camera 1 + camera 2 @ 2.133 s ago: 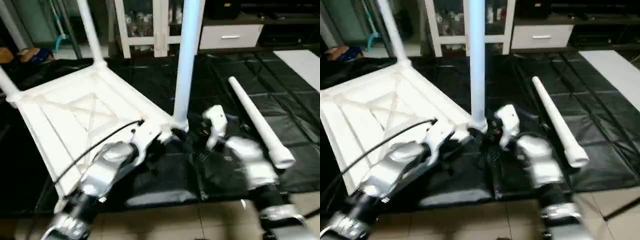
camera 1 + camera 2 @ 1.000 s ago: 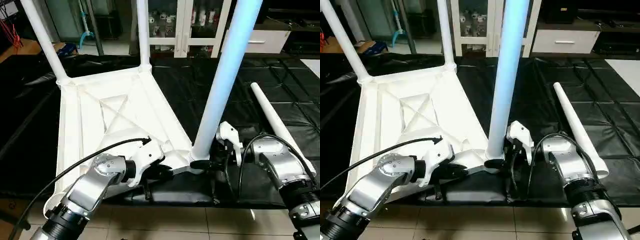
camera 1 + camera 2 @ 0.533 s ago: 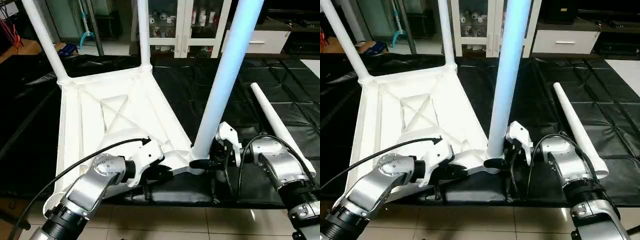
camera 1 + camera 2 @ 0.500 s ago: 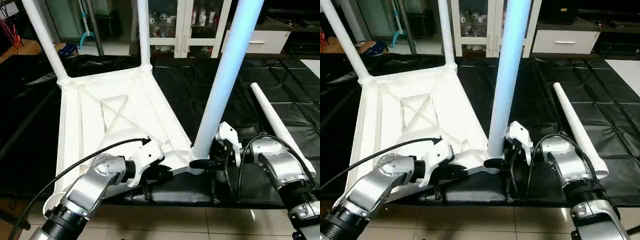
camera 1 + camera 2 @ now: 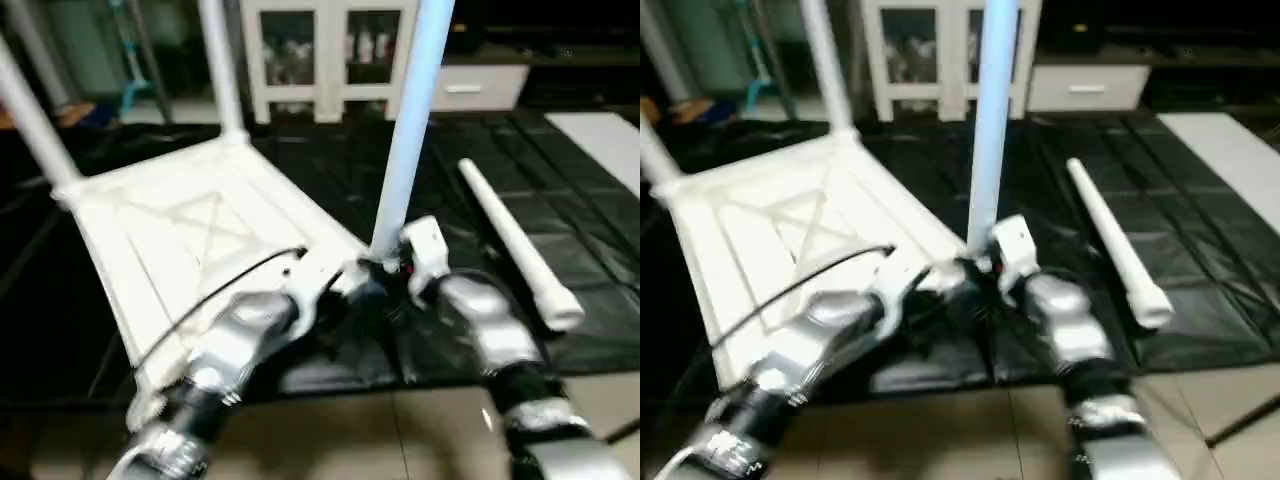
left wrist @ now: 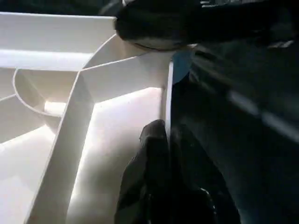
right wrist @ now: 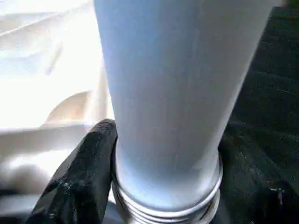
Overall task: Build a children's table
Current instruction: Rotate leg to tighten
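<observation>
The tabletop (image 5: 190,240) lies underside up on a black mat (image 5: 560,210) (open mat rightward). Left gripper (image 6: 161,140) pinches its rim; right gripper (image 7: 163,186) clasps the near leg (image 5: 405,140).

The whole head view has swung since a second ago (the camera moving, not the furniture), so the tabletop (image 5: 190,230) and the loose leg (image 5: 510,245) only seem displaced. Both forearms have turned. The right one, which reached in sideways a second ago, now runs up from the near edge, with the right gripper (image 5: 388,270) still at the upright leg (image 5: 405,140). The left one now comes in steeper, with the left gripper (image 5: 345,282) still at the tabletop's near corner.
</observation>
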Controlling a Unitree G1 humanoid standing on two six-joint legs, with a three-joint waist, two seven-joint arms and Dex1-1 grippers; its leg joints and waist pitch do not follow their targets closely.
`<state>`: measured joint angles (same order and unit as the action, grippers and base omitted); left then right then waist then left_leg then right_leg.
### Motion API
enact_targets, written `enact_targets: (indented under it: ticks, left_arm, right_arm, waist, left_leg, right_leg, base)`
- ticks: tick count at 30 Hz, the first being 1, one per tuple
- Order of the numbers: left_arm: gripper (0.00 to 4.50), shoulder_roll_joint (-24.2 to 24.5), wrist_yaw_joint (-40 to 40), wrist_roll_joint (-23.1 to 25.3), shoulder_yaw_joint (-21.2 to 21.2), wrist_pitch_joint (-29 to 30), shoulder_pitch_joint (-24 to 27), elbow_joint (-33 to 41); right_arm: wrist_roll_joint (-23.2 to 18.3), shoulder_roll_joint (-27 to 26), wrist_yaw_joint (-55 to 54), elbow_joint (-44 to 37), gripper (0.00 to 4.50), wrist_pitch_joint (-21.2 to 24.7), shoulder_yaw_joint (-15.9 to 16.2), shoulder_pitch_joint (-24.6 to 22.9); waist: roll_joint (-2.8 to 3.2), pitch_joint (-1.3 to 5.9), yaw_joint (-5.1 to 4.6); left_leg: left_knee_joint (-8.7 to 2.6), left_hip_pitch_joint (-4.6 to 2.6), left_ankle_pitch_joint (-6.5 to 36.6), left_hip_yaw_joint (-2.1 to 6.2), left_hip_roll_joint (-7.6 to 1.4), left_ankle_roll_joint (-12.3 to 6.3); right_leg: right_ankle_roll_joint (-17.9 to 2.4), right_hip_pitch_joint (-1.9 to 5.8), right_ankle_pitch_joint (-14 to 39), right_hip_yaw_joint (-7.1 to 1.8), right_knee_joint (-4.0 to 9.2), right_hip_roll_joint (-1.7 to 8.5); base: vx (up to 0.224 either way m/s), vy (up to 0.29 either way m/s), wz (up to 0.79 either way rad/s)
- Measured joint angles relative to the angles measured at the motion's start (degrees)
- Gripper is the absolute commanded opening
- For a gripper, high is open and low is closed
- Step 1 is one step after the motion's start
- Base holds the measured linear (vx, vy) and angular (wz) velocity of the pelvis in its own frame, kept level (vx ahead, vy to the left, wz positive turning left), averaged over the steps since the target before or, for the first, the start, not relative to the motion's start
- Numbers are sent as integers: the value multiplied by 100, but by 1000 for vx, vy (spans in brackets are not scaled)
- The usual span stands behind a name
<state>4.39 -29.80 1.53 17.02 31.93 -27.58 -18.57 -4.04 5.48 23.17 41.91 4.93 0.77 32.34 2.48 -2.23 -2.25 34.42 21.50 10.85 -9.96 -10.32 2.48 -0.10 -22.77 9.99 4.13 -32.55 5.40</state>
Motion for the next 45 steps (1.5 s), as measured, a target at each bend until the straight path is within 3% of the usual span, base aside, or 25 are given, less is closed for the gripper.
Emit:
enact_targets:
  ticks: [3,7,10,15,19,23,26,29,40,41,45]
  left_arm:
    - [0,-105,189,4,-70,0,-74,-132]
    - [0,-150,203,12,-103,0,-131,-186]
    - [0,-147,202,7,-103,-1,-146,-184]
    - [0,20,205,10,-158,-124,-146,-181]
    - [0,278,-72,39,-101,-222,17,52]
    - [0,769,-851,-103,123,-366,415,658]
    - [0,981,-1226,-186,208,-437,529,866]
    - [0,1323,-1782,-417,380,-500,823,1343]
    - [0,1687,-2392,-637,450,-372,1078,1820]
    - [0,1708,-2436,-639,465,-365,1096,1843]
    - [0,1738,-2450,-637,476,-361,1104,1860]
  right_arm:
    - [13,-230,-523,99,265,-57,-90,67]
    - [20,-280,-616,118,265,-172,-145,67]
    - [0,-279,-566,105,335,-236,-176,48]
    - [-310,-308,-80,-204,379,-234,-248,-53]
    - [-304,146,817,-660,391,-280,53,-79]
    - [-305,1023,2225,-926,391,-337,405,-85]
    - [-309,1235,2719,-1002,391,-333,441,-87]
    - [-312,1633,3442,-1047,391,-307,671,-140]
    - [-449,2201,4920,-1198,391,12,1091,-308]
    - [-422,2233,5013,-1163,366,68,1123,-327]
    - [-436,2200,5081,-1074,333,74,1144,-326]
  waist:
    - [18,-11,-74]
    - [22,-24,-82]
    - [24,-32,-77]
    - [34,-55,-99]
    - [34,-58,-106]
    - [51,-48,-25]
    - [55,-45,81]
    - [60,-43,190]
    - [54,-39,388]
    - [54,-40,411]
    - [53,-40,404]
  left_leg:
    - [-15,5,1,24,26,-1]
    - [-14,44,1,25,35,-3]
    - [-14,58,1,19,38,-3]
    - [-20,56,0,19,34,-3]
    - [-19,50,0,19,32,-4]
    - [-20,44,0,16,30,-4]
    - [-19,41,-1,7,29,-5]
    - [-18,42,-1,1,25,-4]
    - [-10,45,-8,-29,2,-16]
    - [-8,45,-8,-29,1,-14]
    - [0,42,-2,-29,0,-5]
  right_leg:
    - [0,4,0,2,55,3]
    - [-1,-15,-1,-7,85,5]
    - [-9,-27,-6,-17,85,6]
    - [-29,-46,-19,-11,74,4]
    - [-53,-55,-33,-12,60,1]
    - [-75,-51,-51,-18,36,1]
    - [-85,-46,-128,-31,29,1]
    - [-111,-46,-151,-40,-7,2]
    - [-55,-46,-109,-52,-56,1]
    - [-55,-46,-109,-52,-57,1]
    - [-55,-40,-110,-54,-61,1]
  base:
    - [0,0,0]
    - [0,0,0]
    - [0,0,0]
    - [0,0,0]
    - [0,0,0]
    - [0,0,0]
    - [0,0,0]
    - [34,-10,5]
    - [5,-2,1]
    - [0,0,0]
    - [0,0,0]
